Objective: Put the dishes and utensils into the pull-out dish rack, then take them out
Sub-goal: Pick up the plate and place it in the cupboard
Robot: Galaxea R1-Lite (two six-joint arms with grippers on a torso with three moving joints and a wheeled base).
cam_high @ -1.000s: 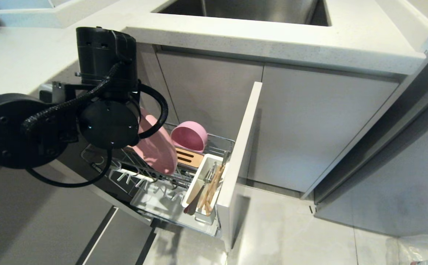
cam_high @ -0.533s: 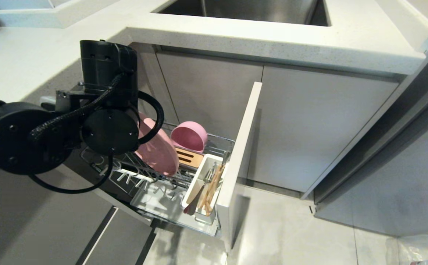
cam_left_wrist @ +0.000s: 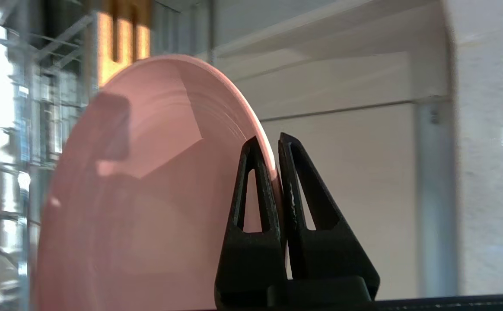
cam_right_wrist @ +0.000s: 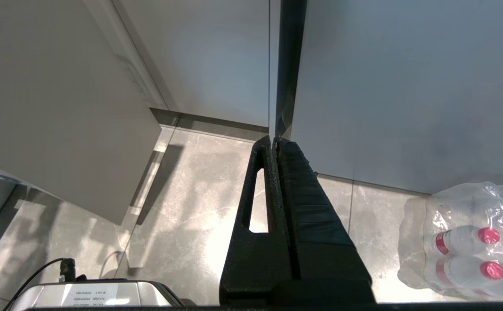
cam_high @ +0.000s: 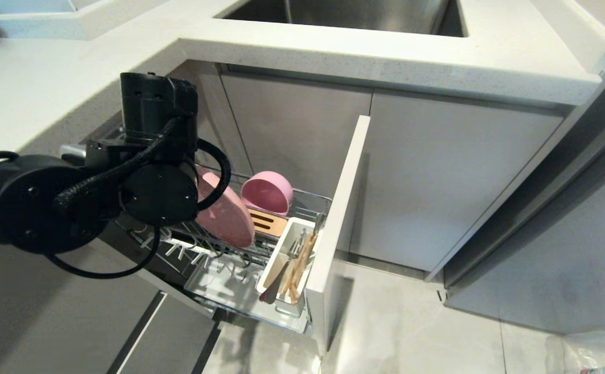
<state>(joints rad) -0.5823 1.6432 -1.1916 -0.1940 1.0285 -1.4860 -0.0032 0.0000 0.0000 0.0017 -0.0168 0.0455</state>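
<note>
My left gripper (cam_left_wrist: pixel 273 141) is shut on the rim of the pink plate (cam_left_wrist: pixel 148 203). In the head view its fingers are hidden behind the black wrist (cam_high: pixel 158 193). The plate (cam_high: pixel 228 219) stands on edge, tilted, over the wires of the pull-out dish rack (cam_high: pixel 310 201). The pink bowl (cam_high: pixel 267 191) lies on its side at the rack's back. The wooden chopsticks (cam_high: pixel 300 264) stand with a darker utensil (cam_high: pixel 270 292) in the white caddy (cam_high: pixel 302 224). My right gripper (cam_right_wrist: pixel 274 141) is shut on nothing and points level, outside the head view.
The rack's pale front panel (cam_high: pixel 341 223) juts out into the floor space. A worktop with a sink (cam_high: pixel 354 13) overhangs the rack. A slotted wooden strip (cam_high: pixel 267 222) sits behind the plate. A wrapped pack of bottles (cam_right_wrist: pixel 472 233) lies on the floor at the right.
My left arm has sunk and shifted slightly right with the plate in its grip. The plate now sits lower among the rack wires and shows narrower, more edge-on.
</note>
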